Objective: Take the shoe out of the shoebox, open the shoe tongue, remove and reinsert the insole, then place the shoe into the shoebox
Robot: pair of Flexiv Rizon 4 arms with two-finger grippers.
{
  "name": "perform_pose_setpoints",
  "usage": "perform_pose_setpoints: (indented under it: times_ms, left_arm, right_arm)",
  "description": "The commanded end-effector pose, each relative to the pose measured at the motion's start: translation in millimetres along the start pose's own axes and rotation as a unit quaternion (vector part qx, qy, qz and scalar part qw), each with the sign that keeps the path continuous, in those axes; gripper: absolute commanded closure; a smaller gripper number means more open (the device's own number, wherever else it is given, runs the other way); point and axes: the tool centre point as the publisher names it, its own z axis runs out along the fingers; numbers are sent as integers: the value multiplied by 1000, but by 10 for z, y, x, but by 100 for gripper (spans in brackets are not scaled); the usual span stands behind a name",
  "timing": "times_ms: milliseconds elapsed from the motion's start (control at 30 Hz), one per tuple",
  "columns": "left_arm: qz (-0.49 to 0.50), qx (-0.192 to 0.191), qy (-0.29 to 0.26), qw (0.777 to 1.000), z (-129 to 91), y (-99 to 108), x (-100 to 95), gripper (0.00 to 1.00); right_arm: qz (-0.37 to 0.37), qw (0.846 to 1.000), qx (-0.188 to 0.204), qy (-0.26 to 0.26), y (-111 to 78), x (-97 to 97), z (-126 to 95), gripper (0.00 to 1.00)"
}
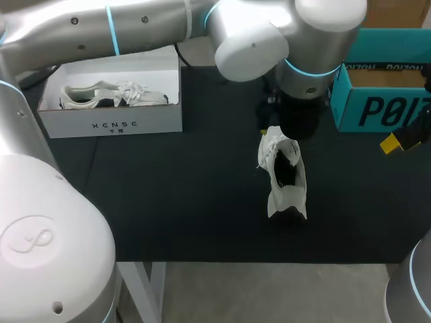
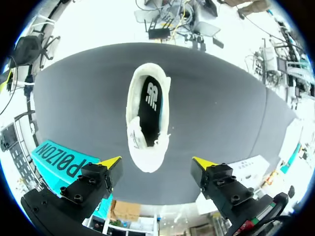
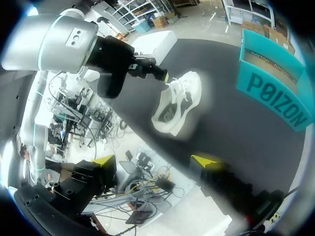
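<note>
Shoe out on the table, both arms' fingers empty.
The white shoe [image 1: 283, 176] sits on the black table [image 1: 168, 195] with its opening turned up and the dark insole [image 2: 147, 118] showing inside. The left fingers [image 2: 112, 163] hang just above the shoe, spread wide and not gripping it. The right fingers [image 3: 104, 160] are well off to the shoe's right, also spread and holding nothing. The white shoebox [image 1: 114, 125], with a second shoe [image 1: 111, 95] inside, stands far to the shoe's left. A teal box [image 1: 377, 108] stands to its right.
</note>
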Motion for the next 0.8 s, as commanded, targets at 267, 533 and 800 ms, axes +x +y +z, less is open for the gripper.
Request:
perform_pose_setpoints:
  times_ms: [267, 533, 800]
  left_arm:
    - [40, 35, -14, 998, 470, 254, -165, 100]
    - [49, 53, -15, 997, 593, 176, -247, 100]
    - [34, 101, -29, 994, 698, -457, -176, 100]
  right_arm:
    - [1, 1000, 1, -1, 0, -2, 3, 0]
    - [1, 1000, 1, -1, 0, -2, 3, 0]
    - [1, 1000, 1, -1, 0, -2, 3, 0]
